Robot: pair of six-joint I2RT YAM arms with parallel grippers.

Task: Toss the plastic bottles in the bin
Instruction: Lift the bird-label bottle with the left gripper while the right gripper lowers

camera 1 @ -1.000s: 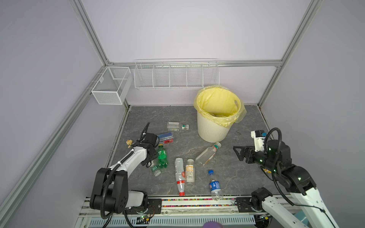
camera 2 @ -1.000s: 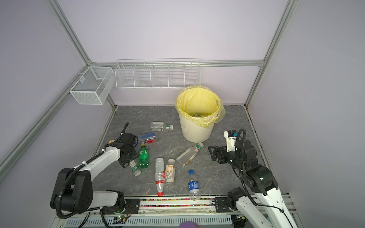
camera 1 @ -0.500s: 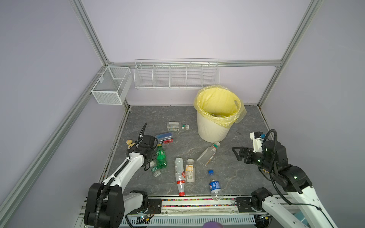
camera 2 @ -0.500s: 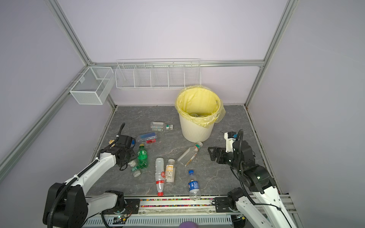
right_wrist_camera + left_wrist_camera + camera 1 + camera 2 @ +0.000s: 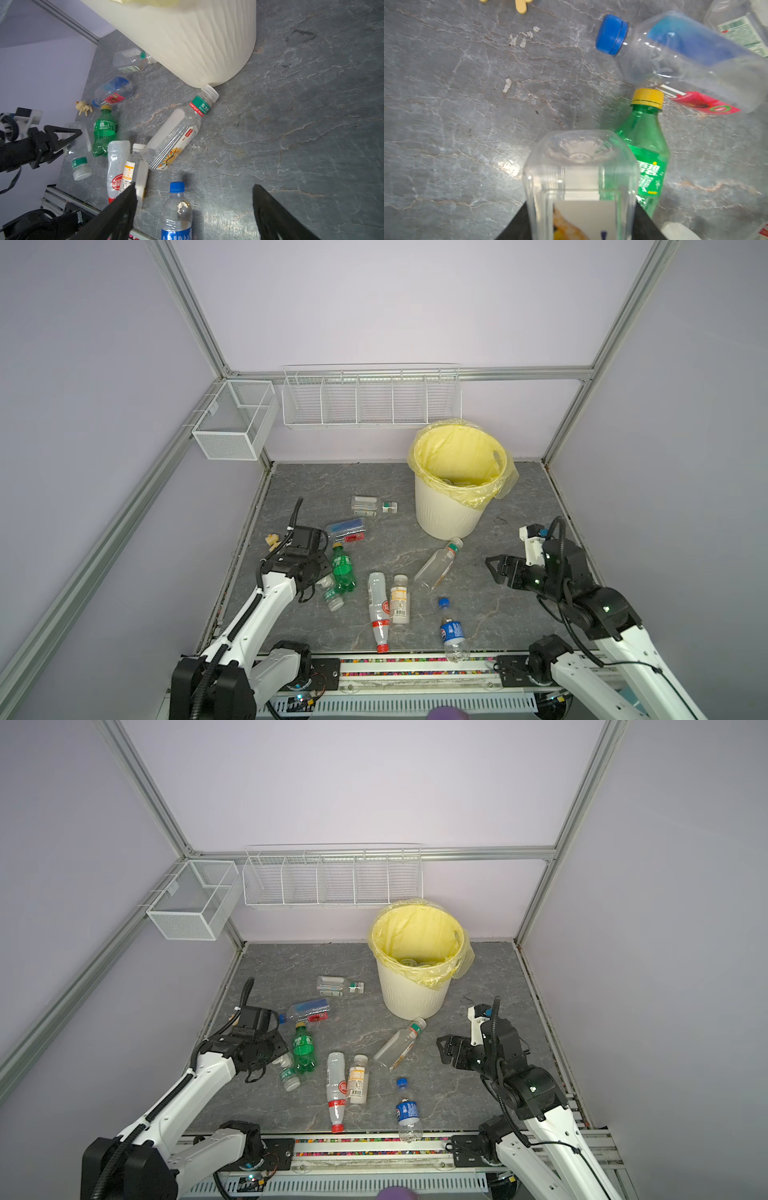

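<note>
A: Tighter than before, the left gripper (image 5: 71,139) clamps the clear green-banded bottle (image 5: 579,162), just beside the green Sprite bottle (image 5: 343,570).
B: And the right gripper (image 5: 493,570)?
A: Spread wide, holding nothing. Farther back stands the bin (image 5: 444,514), toward the rear wall (image 5: 374,323).

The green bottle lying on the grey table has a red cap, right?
No. The green bottle does lie on the grey table, but its cap is yellow, not red. The left wrist view shows it clearly.
</note>
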